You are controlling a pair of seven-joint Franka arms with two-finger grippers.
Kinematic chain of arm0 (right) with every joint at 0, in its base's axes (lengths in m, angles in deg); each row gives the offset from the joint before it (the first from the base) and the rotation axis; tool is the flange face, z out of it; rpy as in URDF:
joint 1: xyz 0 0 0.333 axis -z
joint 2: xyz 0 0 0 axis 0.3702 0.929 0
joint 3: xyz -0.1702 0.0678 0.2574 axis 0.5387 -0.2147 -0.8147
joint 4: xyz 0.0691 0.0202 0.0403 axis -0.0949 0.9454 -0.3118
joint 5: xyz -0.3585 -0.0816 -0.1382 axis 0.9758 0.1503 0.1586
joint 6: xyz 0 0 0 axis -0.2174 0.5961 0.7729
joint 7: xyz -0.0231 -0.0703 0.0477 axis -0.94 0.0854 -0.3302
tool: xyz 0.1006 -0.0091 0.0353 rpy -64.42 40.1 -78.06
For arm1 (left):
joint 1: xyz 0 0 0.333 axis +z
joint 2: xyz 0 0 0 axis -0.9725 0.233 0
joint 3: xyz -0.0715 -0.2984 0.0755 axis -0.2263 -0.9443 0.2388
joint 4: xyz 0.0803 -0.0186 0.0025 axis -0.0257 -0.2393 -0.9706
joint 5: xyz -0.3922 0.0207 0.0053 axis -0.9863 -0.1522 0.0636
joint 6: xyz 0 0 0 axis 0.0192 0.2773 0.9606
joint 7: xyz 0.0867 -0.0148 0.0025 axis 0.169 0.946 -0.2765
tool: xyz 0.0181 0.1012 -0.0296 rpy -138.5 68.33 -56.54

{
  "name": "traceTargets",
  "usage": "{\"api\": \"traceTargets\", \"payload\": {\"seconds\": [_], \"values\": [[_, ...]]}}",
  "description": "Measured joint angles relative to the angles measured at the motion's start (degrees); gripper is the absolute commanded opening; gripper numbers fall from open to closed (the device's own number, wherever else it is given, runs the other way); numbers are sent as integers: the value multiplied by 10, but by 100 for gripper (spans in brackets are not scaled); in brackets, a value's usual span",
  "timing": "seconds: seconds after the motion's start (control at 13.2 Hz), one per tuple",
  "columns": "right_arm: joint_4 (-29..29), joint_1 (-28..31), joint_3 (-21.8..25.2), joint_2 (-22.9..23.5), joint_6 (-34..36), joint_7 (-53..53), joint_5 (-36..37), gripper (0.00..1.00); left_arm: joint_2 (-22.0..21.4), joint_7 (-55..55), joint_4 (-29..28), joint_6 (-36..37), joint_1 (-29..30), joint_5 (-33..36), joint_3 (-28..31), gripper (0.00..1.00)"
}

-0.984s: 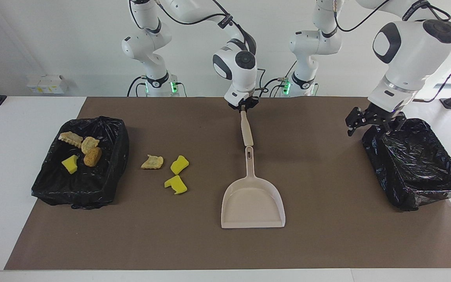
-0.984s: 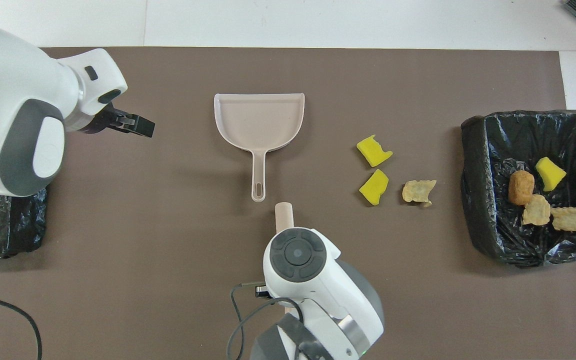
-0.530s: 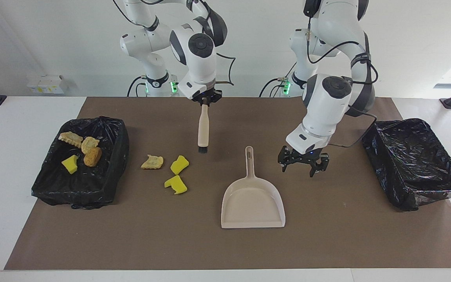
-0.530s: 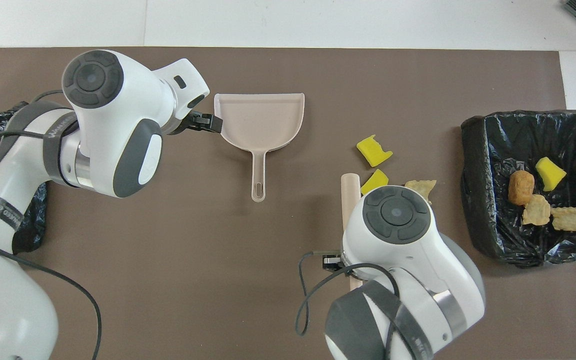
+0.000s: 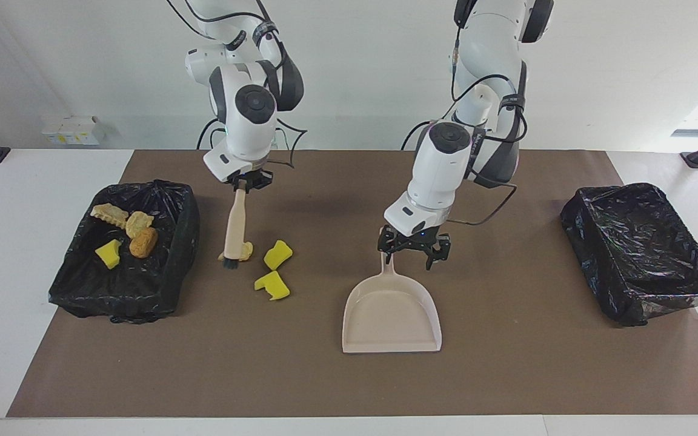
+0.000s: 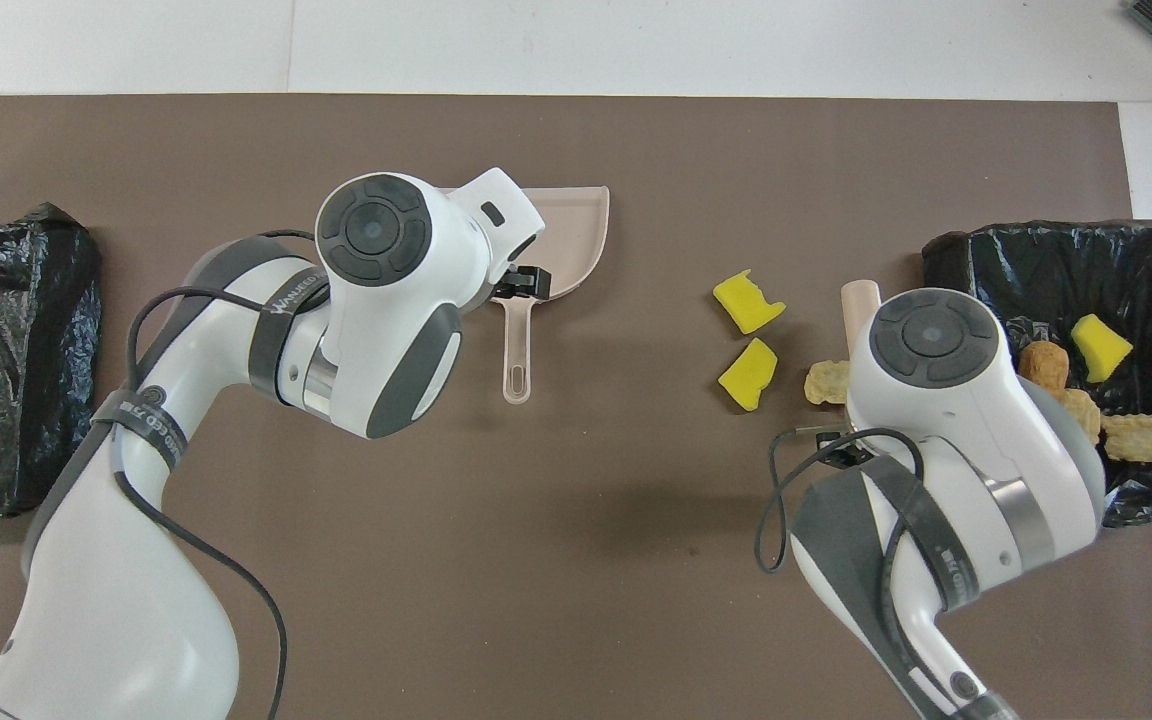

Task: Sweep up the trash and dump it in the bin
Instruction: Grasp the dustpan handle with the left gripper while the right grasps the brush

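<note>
Three pieces of trash lie loose on the brown mat: two yellow chunks (image 5: 277, 254) (image 5: 272, 286) and a tan piece (image 5: 245, 249). My right gripper (image 5: 250, 181) is shut on a beige brush (image 5: 235, 224), which hangs down with its black bristles at the tan piece (image 6: 822, 382). The beige dustpan (image 5: 391, 315) lies flat mid-table. My left gripper (image 5: 409, 257) hangs open just over the dustpan's handle (image 6: 516, 350), holding nothing. The black-lined bin (image 5: 179, 242) at the right arm's end holds several more trash pieces (image 5: 134, 233).
A second black-lined bin (image 5: 640, 254) stands at the left arm's end with no trash showing in it. The brown mat (image 5: 506, 375) covers most of the white table. In the overhead view my arms cover part of the dustpan and of the bin with trash.
My left gripper has swung from the bin at its end of the table to the dustpan handle. My right gripper has carried the brush from above that handle to the tan piece.
</note>
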Motion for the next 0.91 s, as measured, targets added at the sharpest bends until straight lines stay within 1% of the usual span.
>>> {"api": "traceTargets", "payload": {"seconds": [0.23, 0.3, 0.38, 0.45, 0.53, 0.68, 0.76, 0.91], "values": [[6, 17, -1, 44, -47, 5, 21, 0, 25, -102, -26, -38, -37, 55, 0, 100], [6, 19, -1, 59, -59, 5, 21, 0, 33, -119, -29, -46, -43, 61, 0, 96], [6, 19, -2, 70, -66, 5, 17, 0, 37, -128, -30, -48, -44, 62, 0, 88], [6, 19, -5, 75, -68, 5, 2, 0, 37, -133, -30, -48, -44, 62, 2, 86], [6, 18, -8, 77, -68, 5, -30, 0, 35, -137, -30, -48, -44, 62, 4, 81], [4, 12, -11, 77, -68, 21, -112, 0, 28, -140, -33, -44, -44, 62, 5, 74], [2, 4, -12, 77, -68, 28, -137, 0, 24, -141, -40, -43, -44, 62, 5, 71], [-2, -10, -13, 77, -68, 28, -162, 0, 15, -142, -56, -43, -44, 62, 3, 68]]}}
